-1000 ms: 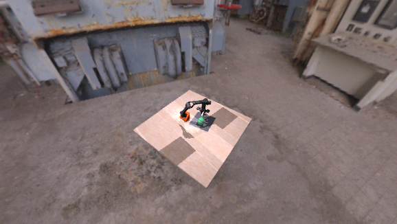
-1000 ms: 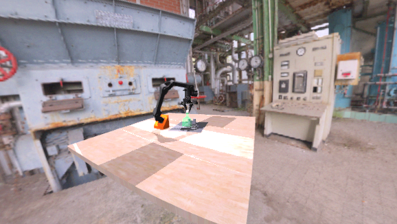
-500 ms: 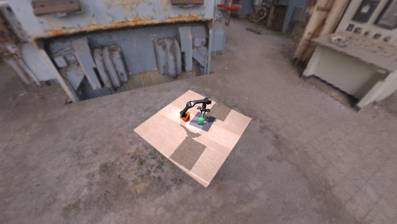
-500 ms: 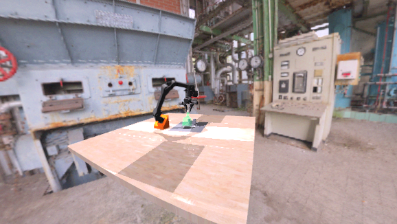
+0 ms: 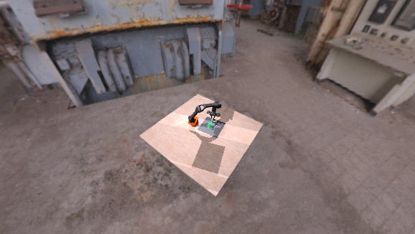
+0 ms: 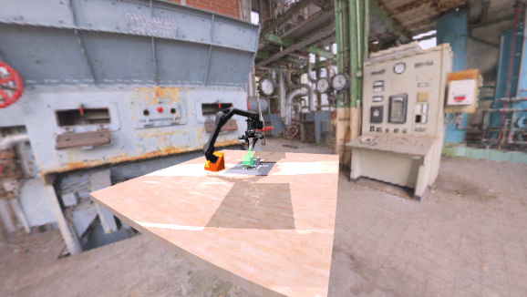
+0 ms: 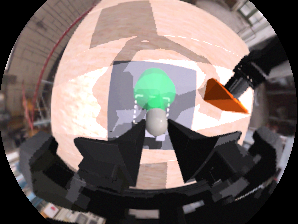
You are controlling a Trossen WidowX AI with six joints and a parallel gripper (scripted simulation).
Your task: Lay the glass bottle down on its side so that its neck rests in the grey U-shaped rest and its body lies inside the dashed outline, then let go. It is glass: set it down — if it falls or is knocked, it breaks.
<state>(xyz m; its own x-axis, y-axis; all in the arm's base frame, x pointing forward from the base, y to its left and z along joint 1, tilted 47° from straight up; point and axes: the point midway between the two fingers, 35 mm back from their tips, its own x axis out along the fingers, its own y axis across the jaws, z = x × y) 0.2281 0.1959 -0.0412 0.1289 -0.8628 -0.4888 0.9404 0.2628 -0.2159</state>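
The green glass bottle [image 5: 210,125] [image 6: 248,160] [image 7: 155,86] is roughly upright, neck up, over the grey mat [image 5: 216,133] [image 7: 188,75]; a slight tilt cannot be ruled out. My gripper [image 6: 250,143] [image 7: 156,121] points down and is shut on the bottle's neck, just below its pale round top. Whether the base touches the mat cannot be told. The dashed outline [image 7: 135,111] shows partly beside and through the bottle in the wrist view. The grey U-shaped rest [image 6: 258,161] stands close beside the bottle; in the wrist view it is mostly hidden behind the neck and fingers.
The arm's orange base [image 5: 193,122] [image 6: 214,162] [image 7: 222,96] stands beside the mat, to the right in the wrist view. The wooden table top [image 5: 172,133] [image 6: 182,205] extends around the mat, with large dark shadows across it.
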